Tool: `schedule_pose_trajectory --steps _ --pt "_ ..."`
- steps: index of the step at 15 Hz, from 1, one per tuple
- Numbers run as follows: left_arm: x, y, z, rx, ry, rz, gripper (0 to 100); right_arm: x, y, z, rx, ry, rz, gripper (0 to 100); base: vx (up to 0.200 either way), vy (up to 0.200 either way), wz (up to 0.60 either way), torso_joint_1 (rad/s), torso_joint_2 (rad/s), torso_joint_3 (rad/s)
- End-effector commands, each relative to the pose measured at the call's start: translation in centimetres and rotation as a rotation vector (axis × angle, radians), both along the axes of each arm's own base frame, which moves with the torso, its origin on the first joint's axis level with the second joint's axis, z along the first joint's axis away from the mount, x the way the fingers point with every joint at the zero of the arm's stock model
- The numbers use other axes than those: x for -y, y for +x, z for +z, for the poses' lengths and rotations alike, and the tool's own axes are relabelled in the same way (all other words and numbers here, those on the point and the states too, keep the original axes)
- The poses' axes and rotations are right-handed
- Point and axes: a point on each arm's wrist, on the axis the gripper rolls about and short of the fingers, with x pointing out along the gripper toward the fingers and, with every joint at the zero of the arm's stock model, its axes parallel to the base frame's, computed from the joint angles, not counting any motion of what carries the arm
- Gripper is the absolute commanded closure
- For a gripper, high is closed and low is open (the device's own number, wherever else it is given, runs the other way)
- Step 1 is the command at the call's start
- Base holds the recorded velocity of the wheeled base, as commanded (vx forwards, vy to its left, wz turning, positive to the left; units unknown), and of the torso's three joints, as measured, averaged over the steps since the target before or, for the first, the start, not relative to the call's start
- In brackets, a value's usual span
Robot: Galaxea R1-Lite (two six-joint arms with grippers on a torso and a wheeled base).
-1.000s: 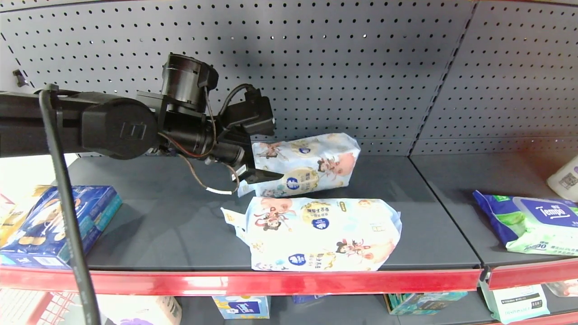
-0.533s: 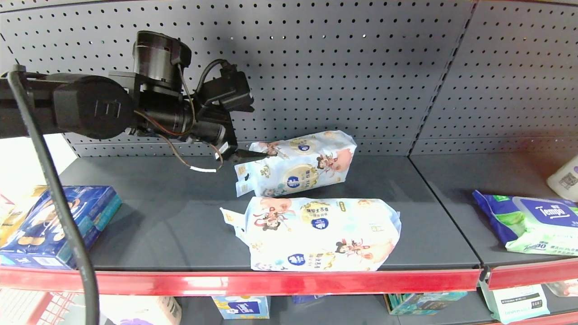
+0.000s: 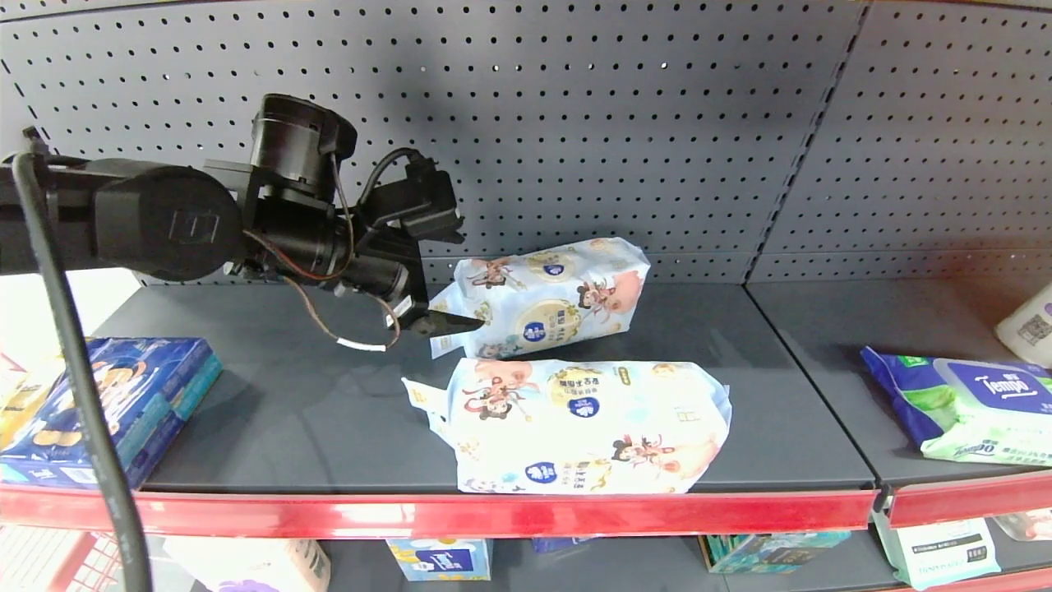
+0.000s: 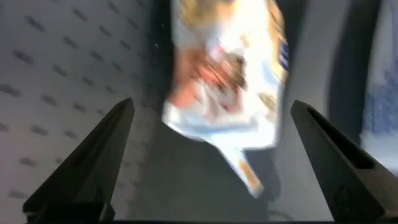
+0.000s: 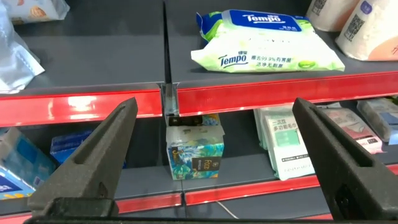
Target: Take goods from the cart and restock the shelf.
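Note:
Two cartoon-printed tissue packs lie on the dark shelf (image 3: 288,395). The front pack (image 3: 575,427) sits by the red edge. The rear pack (image 3: 551,296) leans near the pegboard. My left gripper (image 3: 440,316) hovers at the rear pack's left end, open and apart from it. In the left wrist view the left gripper (image 4: 212,104) has its fingers (image 4: 93,162) spread wide, with the rear pack (image 4: 230,81) just beyond them. My right gripper (image 5: 214,102) is open and holds nothing, in front of the red shelf edge (image 5: 249,93).
A blue box (image 3: 99,403) lies at the shelf's left end. A green wipes pack (image 3: 970,403) and a white roll (image 3: 1027,325) occupy the neighbouring bay. The pegboard (image 3: 657,123) closes the back. Boxed goods (image 5: 193,152) stand on the lower shelf.
My left gripper has drawn back leftward off the rear pack, rising and then dropping again. The rear pack has shifted slightly left and lies on the shelf.

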Motion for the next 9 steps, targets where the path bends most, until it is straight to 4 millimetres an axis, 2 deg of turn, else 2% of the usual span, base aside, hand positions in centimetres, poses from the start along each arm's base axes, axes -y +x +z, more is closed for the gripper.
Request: schedule_pose_trajectory --steps 1,4,9 --pt "-0.2 -0.7 -0.7 -0.04 0.014 -0.003 0 0.0 0.1 -0.2 -0.008 -0.001 0.001 0 0.0 0.0 0.0 0.0 0.0 0.0" --pt "0.1 -0.2 -1.4 -0.063 0.016 0.001 0 0.0 0.1 -0.2 -0.01 -0.002 0.001 0 0.0 0.0 0.0 0.0 0.0 0.0" --pt "2.7 -0.1 -1.0 -0.099 -0.034 -0.018 0 0.1 0.2 -0.4 -0.019 -0.002 0.0 0 0.0 0.0 0.0 0.0 0.0 0.0"
